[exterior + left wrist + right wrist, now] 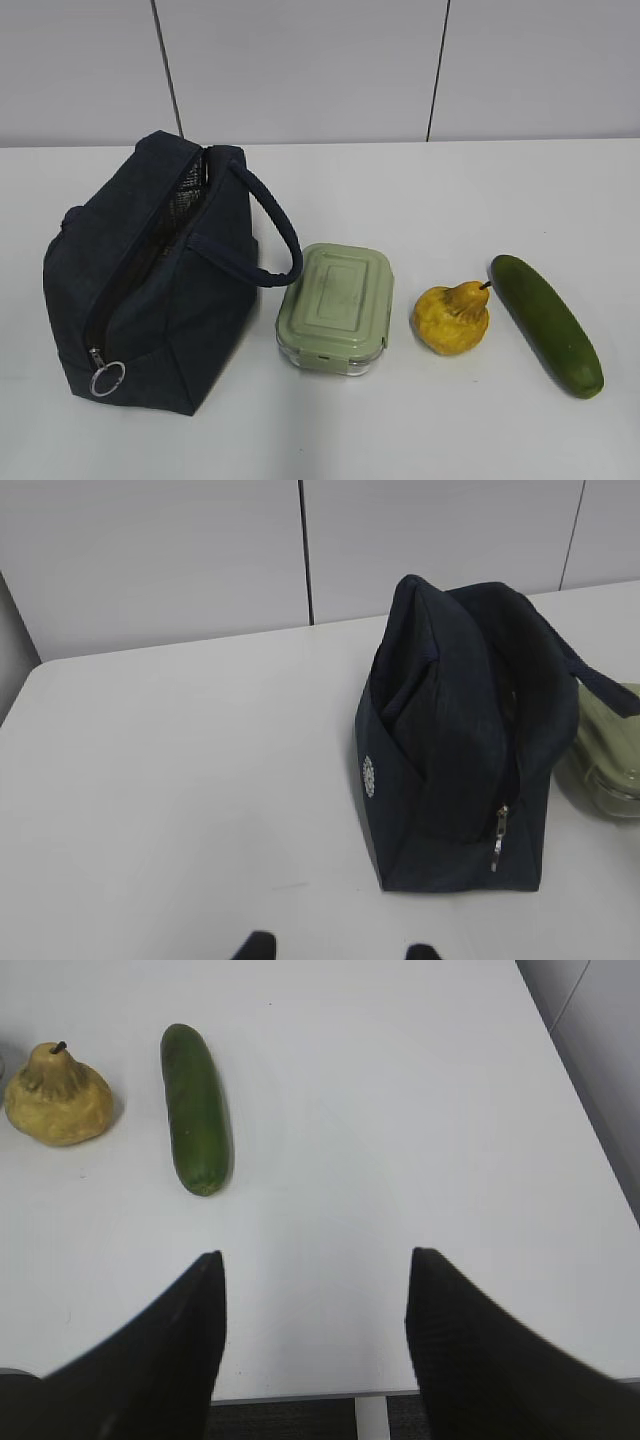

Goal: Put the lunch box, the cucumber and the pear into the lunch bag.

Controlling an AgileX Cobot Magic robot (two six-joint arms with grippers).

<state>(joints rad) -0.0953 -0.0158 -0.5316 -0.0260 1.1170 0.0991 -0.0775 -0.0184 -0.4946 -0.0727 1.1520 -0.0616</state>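
The navy lunch bag (150, 280) stands at the left of the white table, its top zipper partly parted and silvery lining showing; the bag (460, 740) also fills the right of the left wrist view. Right of it lies the lunch box (337, 305) with its sage-green lid, then the yellow pear (452, 318) and the dark green cucumber (546, 323). Neither arm shows in the exterior view. My left gripper (340, 948) is open above bare table, near the bag's end, only its fingertips in view. My right gripper (315, 1260) is open and empty over the table's near edge, with pear (58, 1095) and cucumber (195, 1108) ahead at left.
A grey panelled wall (320, 70) runs behind the table. The table's near edge (300, 1396) lies just under my right gripper, and its right edge (590, 1120) runs along a grey wall. Bare tabletop (180, 780) stretches left of the bag.
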